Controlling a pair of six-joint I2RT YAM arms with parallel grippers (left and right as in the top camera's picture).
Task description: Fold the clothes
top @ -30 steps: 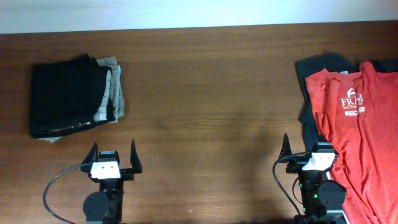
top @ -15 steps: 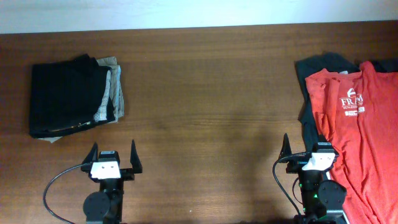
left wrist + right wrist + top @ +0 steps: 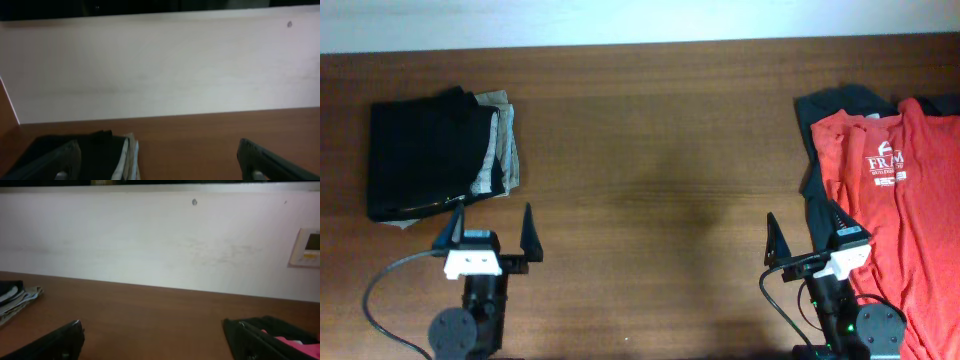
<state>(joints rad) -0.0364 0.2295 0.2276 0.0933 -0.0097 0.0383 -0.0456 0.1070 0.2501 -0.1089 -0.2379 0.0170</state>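
On the left, a pile of folded clothes [image 3: 438,155], black and grey, sits on the tabletop [image 3: 650,150]. It should be left alone. Just below the pile is the left end effector [image 3: 490,226]. Its two fingers are wide apart and hold nothing. Past the bare middle of the tabletop is the right end effector [image 3: 805,228]. Its fingers are apart too, and they are empty.

Right beside it, at the far right end, lies the red T-shirt [image 3: 905,210]. It is spread out and wrinkly, with its white letters [image 3: 888,168] facing up. Part of it runs off the edge of the picture. It lies on top of a dark garment [image 3: 830,105].

No fold looks made yet. I think the first job is to bring the shirt to the open middle. The right end effector should pinch only the red cloth, near an edge, and not the dark cloth under it. A slow pull to the left would bring the shirt where the left end effector can reach the other side. The shirt should be flat before any fold.

The tabletop is smooth brown wood, so cloth should slide on it easily. Behind it is a plain pale wall [image 3: 160,65]. A small box [image 3: 306,247] is fixed on the wall toward the right.
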